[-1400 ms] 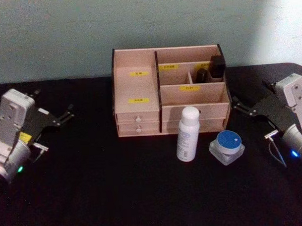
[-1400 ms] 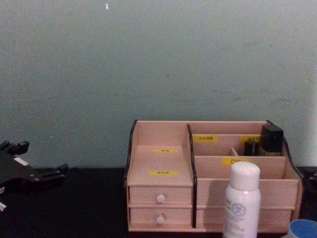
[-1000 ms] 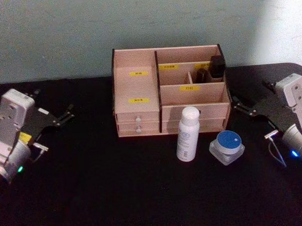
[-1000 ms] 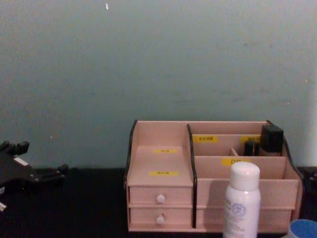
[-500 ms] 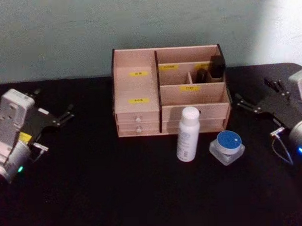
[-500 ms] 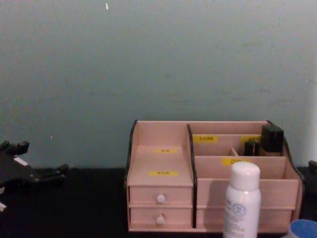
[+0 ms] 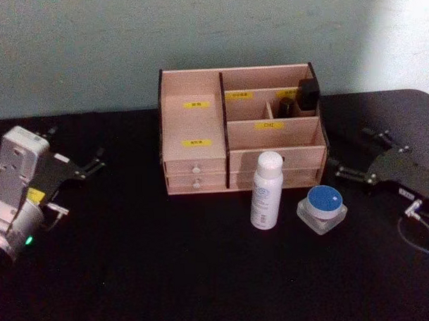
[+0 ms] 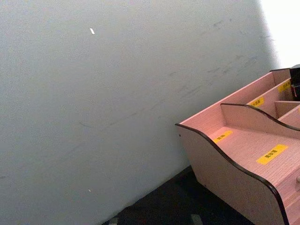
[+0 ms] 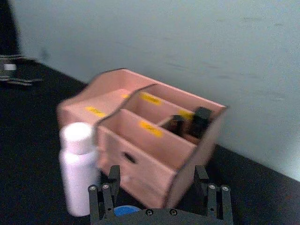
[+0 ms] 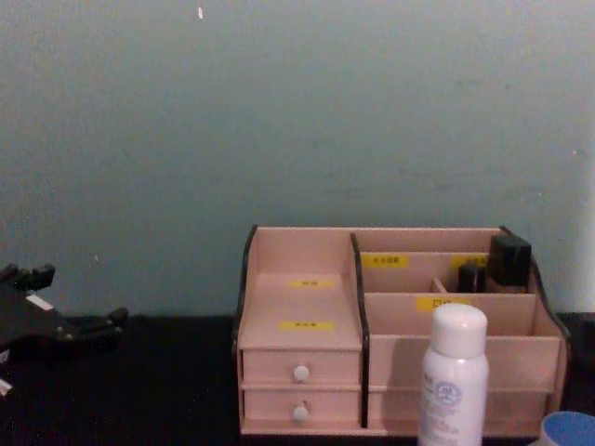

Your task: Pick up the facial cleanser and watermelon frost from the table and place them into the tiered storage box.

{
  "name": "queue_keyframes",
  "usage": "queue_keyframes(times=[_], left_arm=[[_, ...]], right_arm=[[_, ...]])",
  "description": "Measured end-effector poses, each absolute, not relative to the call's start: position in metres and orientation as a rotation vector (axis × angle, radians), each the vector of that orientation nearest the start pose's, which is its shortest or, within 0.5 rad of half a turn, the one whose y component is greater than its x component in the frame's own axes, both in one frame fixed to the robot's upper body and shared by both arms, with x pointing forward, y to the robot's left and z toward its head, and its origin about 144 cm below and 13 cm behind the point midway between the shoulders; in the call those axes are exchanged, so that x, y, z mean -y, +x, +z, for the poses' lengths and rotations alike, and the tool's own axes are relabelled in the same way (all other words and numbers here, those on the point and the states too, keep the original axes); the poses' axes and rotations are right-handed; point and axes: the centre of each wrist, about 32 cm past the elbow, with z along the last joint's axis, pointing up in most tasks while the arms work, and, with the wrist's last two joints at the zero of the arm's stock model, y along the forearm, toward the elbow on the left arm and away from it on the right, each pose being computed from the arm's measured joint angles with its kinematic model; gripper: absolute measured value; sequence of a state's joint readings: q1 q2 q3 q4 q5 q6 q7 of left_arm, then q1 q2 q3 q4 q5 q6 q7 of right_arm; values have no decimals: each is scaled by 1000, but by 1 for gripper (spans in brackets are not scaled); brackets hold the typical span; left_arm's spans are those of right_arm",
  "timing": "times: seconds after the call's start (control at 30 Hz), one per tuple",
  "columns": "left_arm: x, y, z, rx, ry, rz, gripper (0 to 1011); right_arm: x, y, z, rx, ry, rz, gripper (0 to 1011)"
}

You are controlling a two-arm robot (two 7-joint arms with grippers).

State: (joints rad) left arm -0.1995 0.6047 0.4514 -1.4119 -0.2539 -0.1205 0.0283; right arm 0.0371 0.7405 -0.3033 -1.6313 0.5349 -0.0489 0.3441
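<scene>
"What's in front of the tiered storage box (image 7: 191, 84)?"

"A white bottle (image 7: 266, 190) and a blue-lidded jar (image 7: 322, 208), on the table (image 7: 169, 268). The head view sees the jar whole; the chest view, its edge."

"And the pincers?"

"Left pincer (image 7: 74, 147) and right pincer (image 7: 354, 152), either side of the box, both spread wide, empty."

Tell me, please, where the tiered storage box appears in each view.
Head view: tiered storage box, centre.
Chest view: box, lower right.
Left wrist view: box seen from its left end.
Right wrist view: box seen from its right front corner.
Shared landmark: its yellow labels.
</scene>
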Motion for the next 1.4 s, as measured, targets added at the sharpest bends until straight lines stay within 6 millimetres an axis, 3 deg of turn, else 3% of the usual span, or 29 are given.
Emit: queue_keyframes(times=[0.23,0.53,1.4], left_arm=[[-310,489,1140,285,304,1248,1001],[-310,489,1140,285,304,1248,1001],[-310,489,1140,285,304,1248,1001]], right_arm=[[342,450,1182,42,-195,-799,1002],[337,461,1173,-7,-221,-673,1002],[313,513,1148,-73,-215,-546,1002]])
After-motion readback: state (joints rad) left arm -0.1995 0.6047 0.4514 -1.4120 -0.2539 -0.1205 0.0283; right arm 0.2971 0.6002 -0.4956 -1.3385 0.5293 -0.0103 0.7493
